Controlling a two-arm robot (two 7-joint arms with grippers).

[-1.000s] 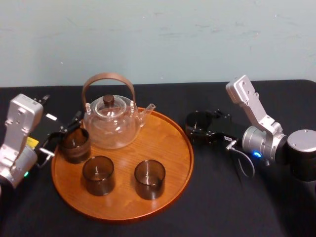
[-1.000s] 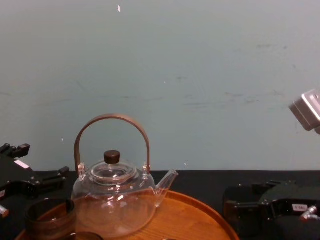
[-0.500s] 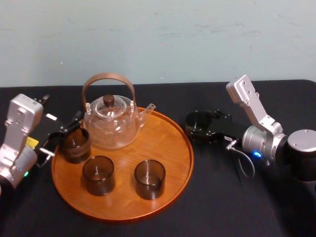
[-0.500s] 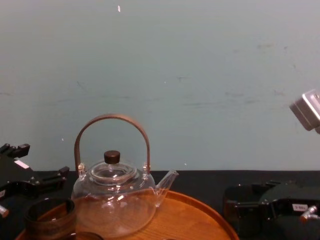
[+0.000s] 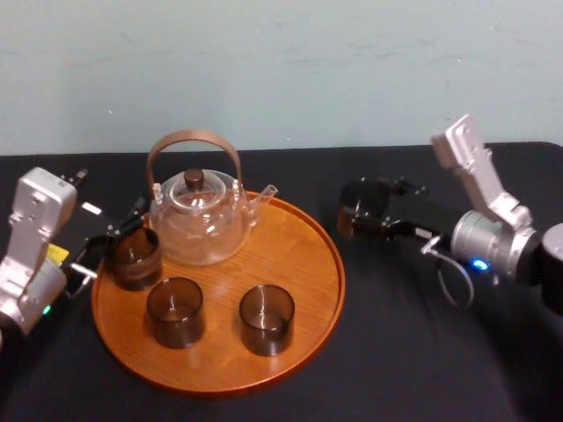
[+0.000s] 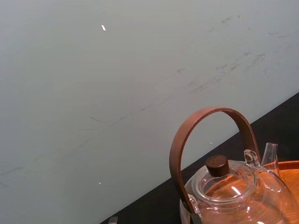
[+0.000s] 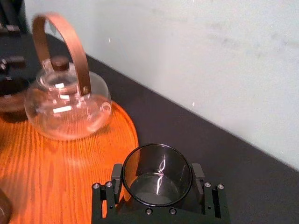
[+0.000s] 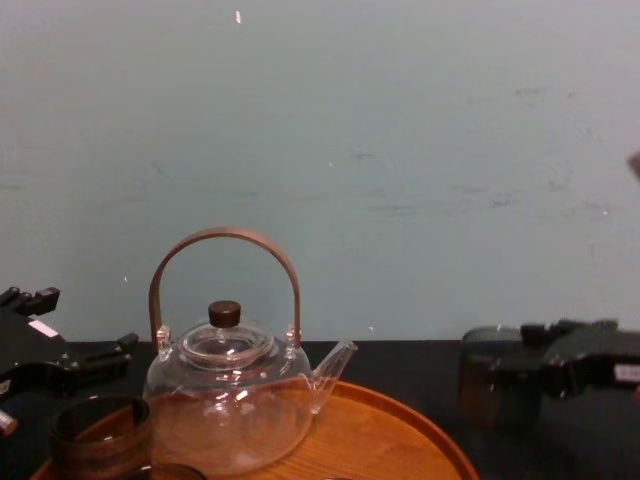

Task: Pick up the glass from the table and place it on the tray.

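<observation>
Our right claw (image 5: 359,215) stands clamped on the glass (image 5: 353,204), just right of the tray (image 5: 299,255) above the black counter (image 5: 396,369). Our left claw (image 5: 116,242) sits at the tray's left edge; it is open.

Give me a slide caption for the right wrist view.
Right gripper shut on the smoky glass, beside the wooden tray carrying a clear teapot.

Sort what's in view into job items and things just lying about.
Job:
glass, gripped by right gripper, right of the tray
tray

Lying about:
teapot on tray
three more glasses on tray
left gripper by the leftmost one
</observation>
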